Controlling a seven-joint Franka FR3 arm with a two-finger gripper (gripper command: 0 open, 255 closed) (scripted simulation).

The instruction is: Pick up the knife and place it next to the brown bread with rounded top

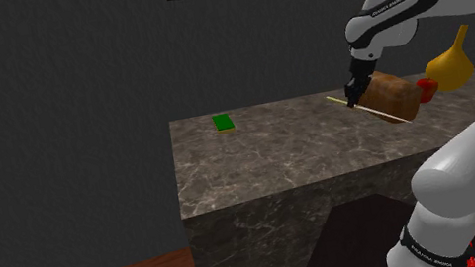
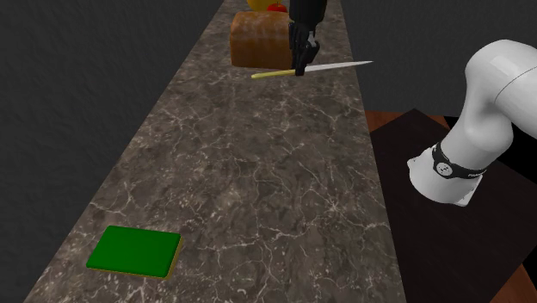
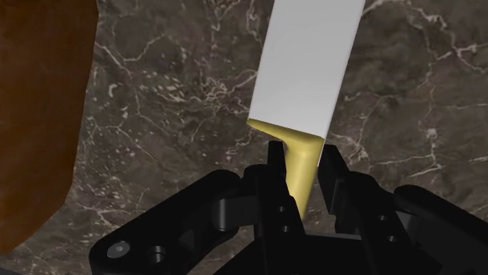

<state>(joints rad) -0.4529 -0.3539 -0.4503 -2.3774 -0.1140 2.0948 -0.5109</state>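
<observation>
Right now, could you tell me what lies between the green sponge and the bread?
Only bare marble countertop, by the second exterior view; the tool holds the knife just beside the bread.

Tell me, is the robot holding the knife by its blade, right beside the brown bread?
Not by the blade. The wrist view shows the gripper clasping the knife by its yellow handle, with the blade pointing away from the fingers. The rest holds: the brown bread is right beside it.

Black gripper [image 1: 353, 95] with knife [image 1: 377, 111] just beside brown bread [image 1: 395, 94], above marble counter [image 1: 270, 157]
</observation>
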